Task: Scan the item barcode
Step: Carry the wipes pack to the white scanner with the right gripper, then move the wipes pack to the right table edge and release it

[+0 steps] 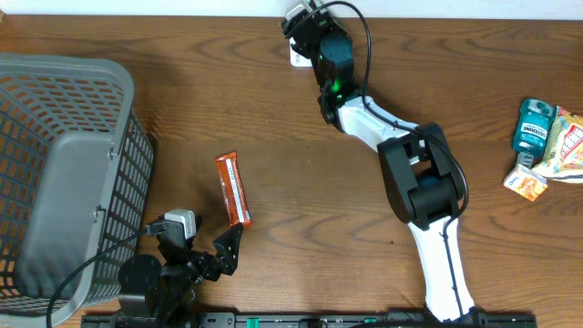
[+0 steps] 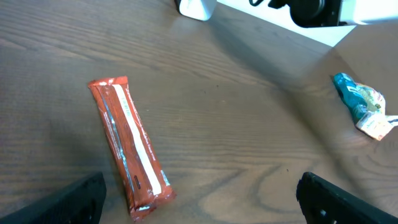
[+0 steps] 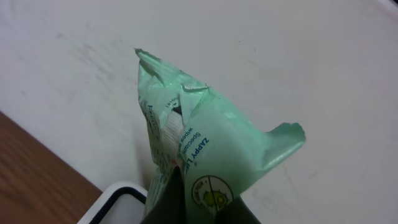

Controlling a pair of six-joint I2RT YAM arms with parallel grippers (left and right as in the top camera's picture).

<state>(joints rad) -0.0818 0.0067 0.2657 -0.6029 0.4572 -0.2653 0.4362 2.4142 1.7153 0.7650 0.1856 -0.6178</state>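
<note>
A pale green packet (image 3: 208, 134) stands upright between my right gripper's (image 3: 200, 208) dark fingers, which are shut on its lower end. It is held just above the white scanner (image 3: 112, 202) at the table's far edge (image 1: 299, 53); the right gripper (image 1: 310, 27) hangs over it. I cannot make out a barcode on the packet. A red snack bar (image 1: 233, 189) lies flat on the wood. My left gripper (image 2: 202, 208) is open just short of the bar's (image 2: 127, 146) near end, touching nothing.
A grey wire basket (image 1: 64, 173) fills the left side. At the right edge lie a teal bottle (image 1: 533, 125), an orange-white packet (image 1: 567, 146) and a small orange box (image 1: 525, 180). The right arm (image 1: 424, 182) crosses the table's right half.
</note>
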